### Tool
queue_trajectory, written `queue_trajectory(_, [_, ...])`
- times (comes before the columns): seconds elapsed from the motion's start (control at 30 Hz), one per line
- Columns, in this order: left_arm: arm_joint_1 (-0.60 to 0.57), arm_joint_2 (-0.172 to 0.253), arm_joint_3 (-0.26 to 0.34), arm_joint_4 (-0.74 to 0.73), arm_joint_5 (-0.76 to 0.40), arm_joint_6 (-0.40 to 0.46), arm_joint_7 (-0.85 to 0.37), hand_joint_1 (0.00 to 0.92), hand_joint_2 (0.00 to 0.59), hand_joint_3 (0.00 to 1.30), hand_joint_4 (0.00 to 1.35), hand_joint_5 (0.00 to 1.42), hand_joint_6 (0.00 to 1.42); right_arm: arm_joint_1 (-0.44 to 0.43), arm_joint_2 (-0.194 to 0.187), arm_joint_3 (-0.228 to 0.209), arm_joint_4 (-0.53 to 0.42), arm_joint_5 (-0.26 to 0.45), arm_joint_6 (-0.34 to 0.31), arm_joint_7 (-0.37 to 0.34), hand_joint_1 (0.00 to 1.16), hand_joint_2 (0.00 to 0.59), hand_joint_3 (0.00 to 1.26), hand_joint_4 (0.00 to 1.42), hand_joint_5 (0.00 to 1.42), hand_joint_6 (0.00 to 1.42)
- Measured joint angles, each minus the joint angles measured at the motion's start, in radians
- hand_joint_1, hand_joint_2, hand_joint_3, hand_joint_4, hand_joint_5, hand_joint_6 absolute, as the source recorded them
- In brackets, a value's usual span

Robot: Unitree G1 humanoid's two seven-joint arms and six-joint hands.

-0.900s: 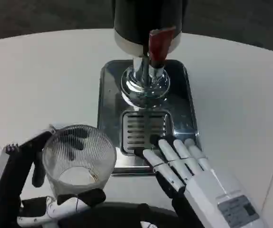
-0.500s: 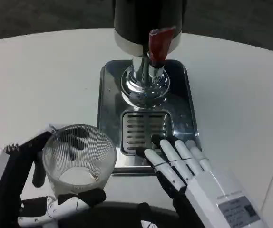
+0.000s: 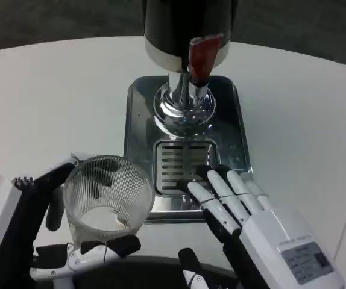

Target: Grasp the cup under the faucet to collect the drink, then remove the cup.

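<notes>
**Cup held off-tray, collision risk at grate**

Left hand (image 3: 37,232) wraps the ribbed cup (image 3: 106,201), left of the drip tray (image 3: 138,114), not under the faucet (image 3: 188,90). Right hand (image 3: 251,220) empty, fingers extended over the grate (image 3: 182,168). Risk: cup clips that hand or the tray lip.

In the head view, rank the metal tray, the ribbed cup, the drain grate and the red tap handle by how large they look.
1. metal tray
2. ribbed cup, though it is nearer the camera, so its place above the grate is unsure
3. drain grate, partly covered by the right hand
4. red tap handle
</notes>
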Motion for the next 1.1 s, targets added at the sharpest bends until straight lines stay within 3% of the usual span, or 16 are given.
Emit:
queue_trajectory(0.43, [-0.25,0.028,-0.016,0.278,0.112,-0.023,0.127,0.5,0.101,0.99,1.11,1.2,1.32,0.002,0.056,0.005,0.0,-0.031,0.015,0.021,0.36,0.506,0.15,0.06,0.03,0.06])
queue_trajectory(0.7, [-0.453,0.083,-0.097,0.563,0.202,-0.057,0.252,0.501,0.101,0.99,1.11,1.2,1.32,0.029,0.063,-0.008,-0.009,-0.038,0.019,0.021,0.37,0.506,0.15,0.06,0.04,0.06])
queue_trajectory(1.1, [-0.733,0.082,-0.289,0.912,0.315,-0.044,0.43,0.501,0.099,1.0,1.11,1.21,1.34,0.061,0.075,-0.02,-0.046,-0.04,0.028,0.023,0.39,0.512,0.16,0.08,0.05,0.08])
